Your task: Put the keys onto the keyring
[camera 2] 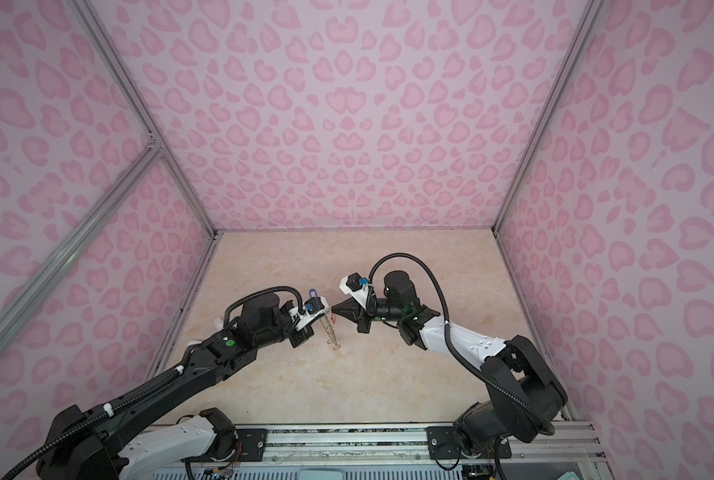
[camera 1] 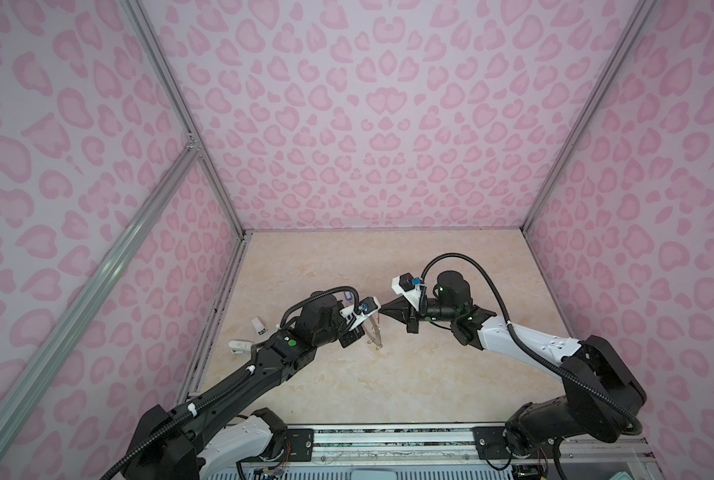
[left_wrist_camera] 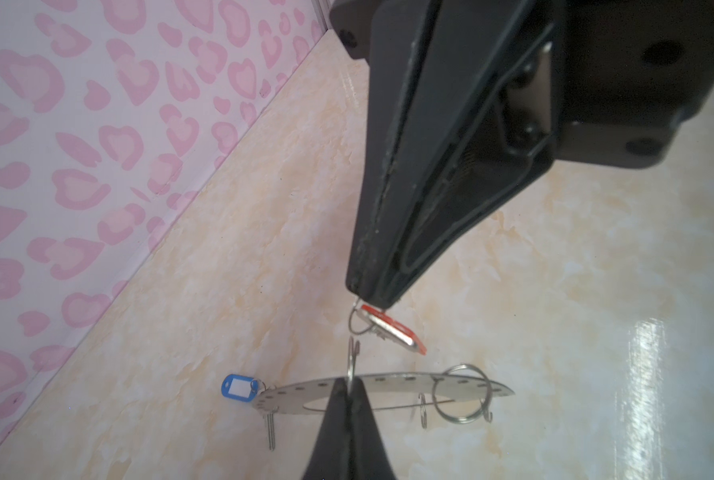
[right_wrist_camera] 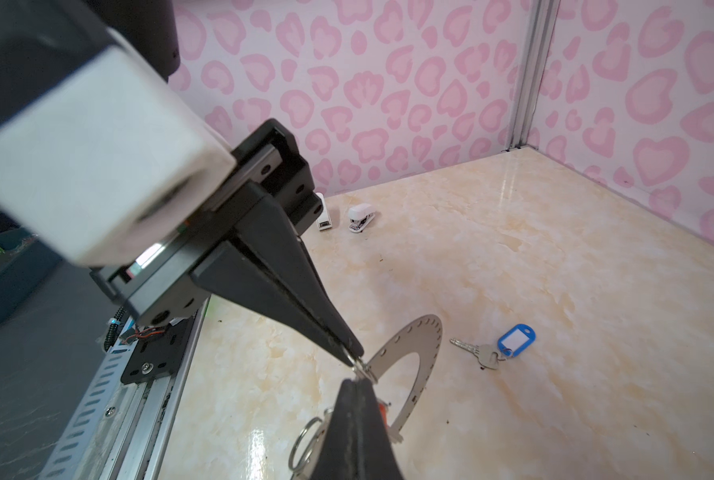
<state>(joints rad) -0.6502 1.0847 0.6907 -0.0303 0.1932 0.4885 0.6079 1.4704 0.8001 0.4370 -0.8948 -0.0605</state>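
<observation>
Farthest left, a small white stapler (right_wrist_camera: 361,218) and another white item (right_wrist_camera: 324,216) lie on the bench (camera 1: 388,382) by the side wall. Next, the left arm (camera 1: 263,365) reaches inward. The left jaws are pinched tight on a wire clip (left_wrist_camera: 350,365) of the keyring (left_wrist_camera: 388,386), holding the grey disc up on edge. Whether its lower rim touches the bench I cannot tell. A large loose split ring (left_wrist_camera: 461,392) hangs from the disc's rim. Just beyond the left wrist, the blue-tagged key (right_wrist_camera: 515,338) lies flat on the bench, near the keyring but apart from it. Right of the disc, the right jaws, on the right arm (camera 1: 513,336), are closed on the small split ring (left_wrist_camera: 357,322) of the orange-red-tagged key (left_wrist_camera: 392,330). That key dangles off the bench, just beside the gripped clip; whether ring and clip touch I cannot tell.
</observation>
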